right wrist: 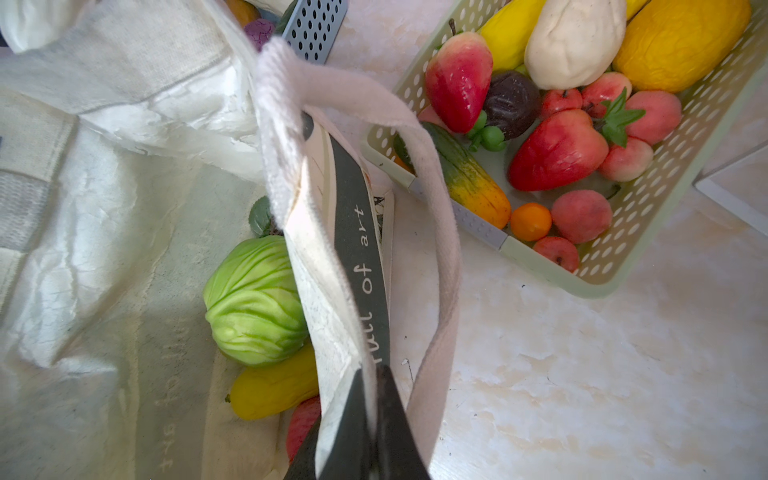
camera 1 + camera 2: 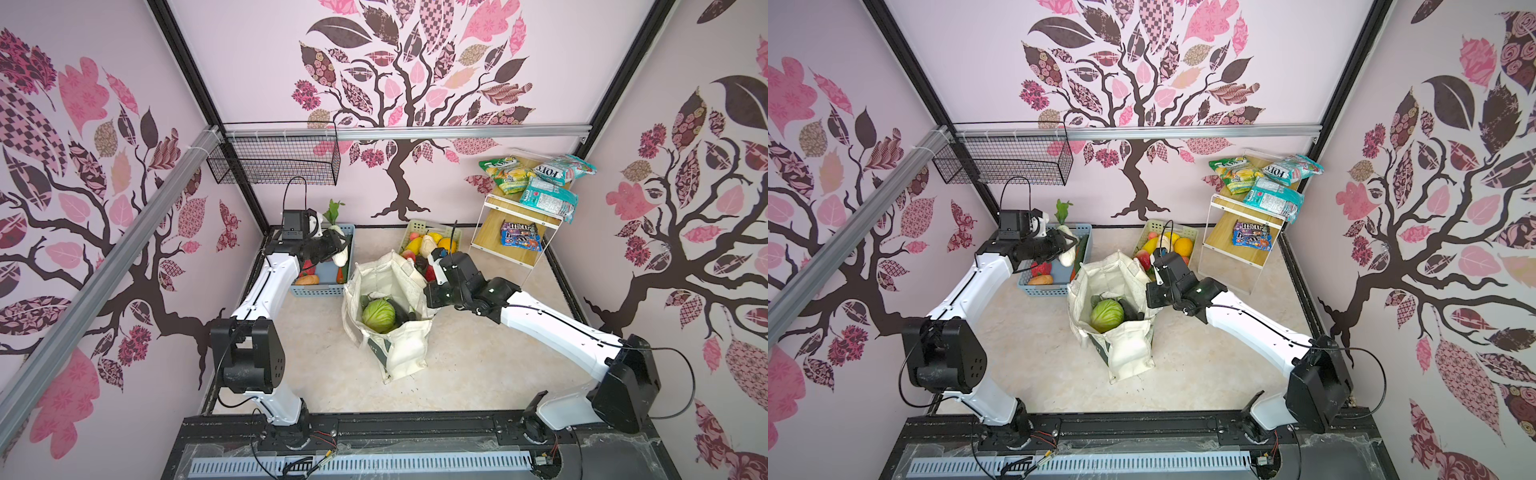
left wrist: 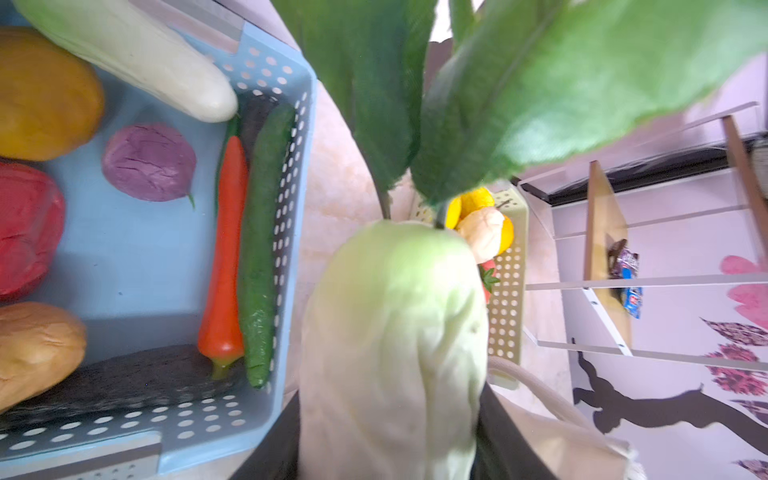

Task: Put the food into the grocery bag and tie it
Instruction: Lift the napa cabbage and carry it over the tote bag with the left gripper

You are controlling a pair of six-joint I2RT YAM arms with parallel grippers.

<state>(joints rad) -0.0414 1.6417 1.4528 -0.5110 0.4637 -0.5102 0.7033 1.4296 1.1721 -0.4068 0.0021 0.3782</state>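
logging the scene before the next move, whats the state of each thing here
left tool, shut on radish
right tool, shut on grocery bag rim
radish, held in air near blue basket
grocery bag, upright, open
cabbage, inside grocery bag
banana, inside grocery bag beside cabbage
blue M&M's packet, on shelf

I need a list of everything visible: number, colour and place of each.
grocery bag: 1, cream, floor centre
cabbage: 1, green, inside the grocery bag
banana: 1, yellow, inside the grocery bag
radish: 1, white with green leaves, held beside the blue basket
blue basket: 1, blue, back left, holds vegetables
pale-green basket: 1, pale green, behind grocery bag, holds fruit
shelf: 1, wood and white, back right
Fox's candy bags: 3, green and teal, shelf top
M&M's packets: 2, brown and blue, lower shelf board
wire basket: 1, black, back rail
left hand: 1, black, shut on radish
right hand: 1, black, shut on the grocery bag rim
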